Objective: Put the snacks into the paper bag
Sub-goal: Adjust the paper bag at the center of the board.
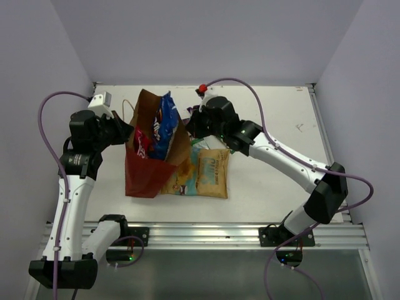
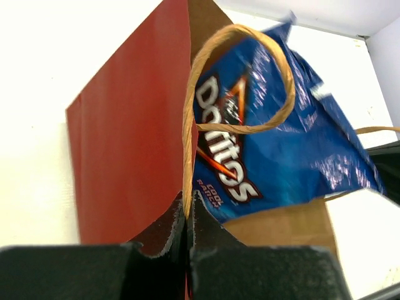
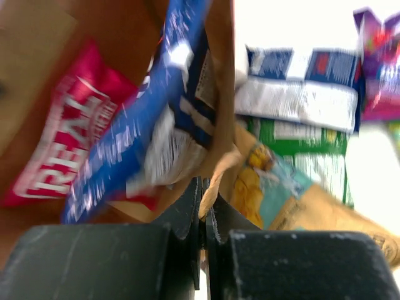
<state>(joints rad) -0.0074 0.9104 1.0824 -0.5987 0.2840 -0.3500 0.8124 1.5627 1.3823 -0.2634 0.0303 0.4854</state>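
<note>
Paper bag (image 1: 141,177) stands open on the table (image 1: 284,115) between the two arms, red side toward the near edge, mouth pulled wide. Left gripper (image 1: 127,132) is at the bag's left rim; in the left wrist view its fingers (image 2: 172,222) are pressed fully together on the rim edge where the tan loop handle (image 2: 190,106) rises, no gap visible between them. Right gripper (image 1: 189,125) is at the opposite rim; in the right wrist view its jaws are closed tight on the bag's other tan loop handle. Inside the bag: blue Doritos packet (image 1: 165,125), upright and sticking out above the rim, and pink-red "REAL" packet (image 3: 69,147) beside it, lower down. Outside, on the table just right of the bag: tan-gold packet (image 1: 213,172) lying flat, a packet with a pale blue panel (image 1: 180,179) partly tucked against the bag's base, green packet (image 3: 300,147), small dark blue packet (image 3: 300,84), purple-pink packet (image 3: 381,69) at the frame edge. Right wrist view is motion-blurred; small print not legible
</note>
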